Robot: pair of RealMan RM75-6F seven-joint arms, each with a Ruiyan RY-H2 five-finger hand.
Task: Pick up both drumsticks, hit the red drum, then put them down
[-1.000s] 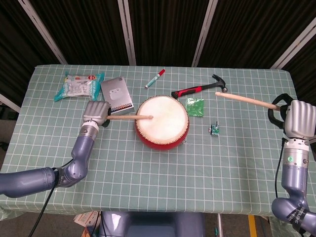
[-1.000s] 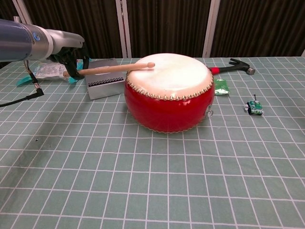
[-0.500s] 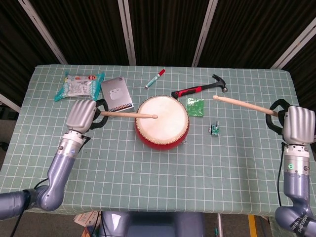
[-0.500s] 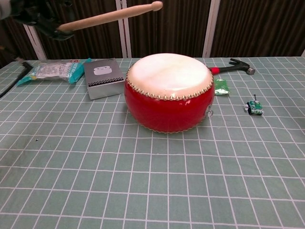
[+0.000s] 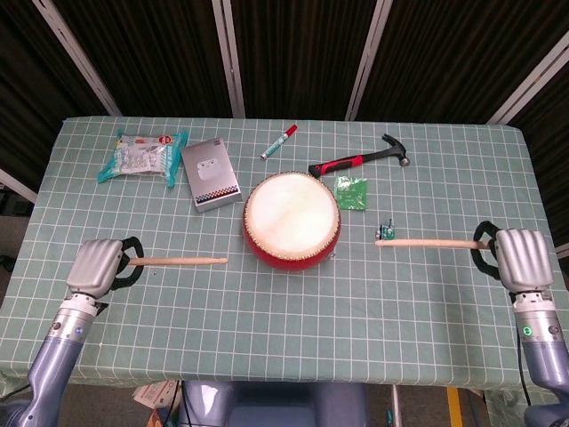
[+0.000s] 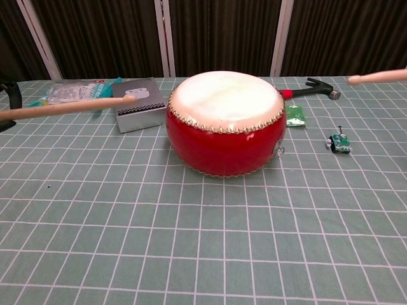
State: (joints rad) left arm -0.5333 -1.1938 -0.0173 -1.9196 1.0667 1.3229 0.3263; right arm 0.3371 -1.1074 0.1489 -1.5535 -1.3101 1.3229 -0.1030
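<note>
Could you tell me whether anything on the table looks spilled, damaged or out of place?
Nothing stands out. The red drum sits upright and intact, each robot hand, left and right, holds its drumstick clear of the drum, and the hammer and marker lie flat behind it.

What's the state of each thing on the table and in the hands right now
left hand: holds the left drumstick, which is clear of the drum
right hand: holds the right drumstick, also clear of the drum
red drum: upright, skin untouched
hammer: lying flat beyond the drum
marker: lying, cap on
grey box: closed, flat
snack bag: lying flat
</note>
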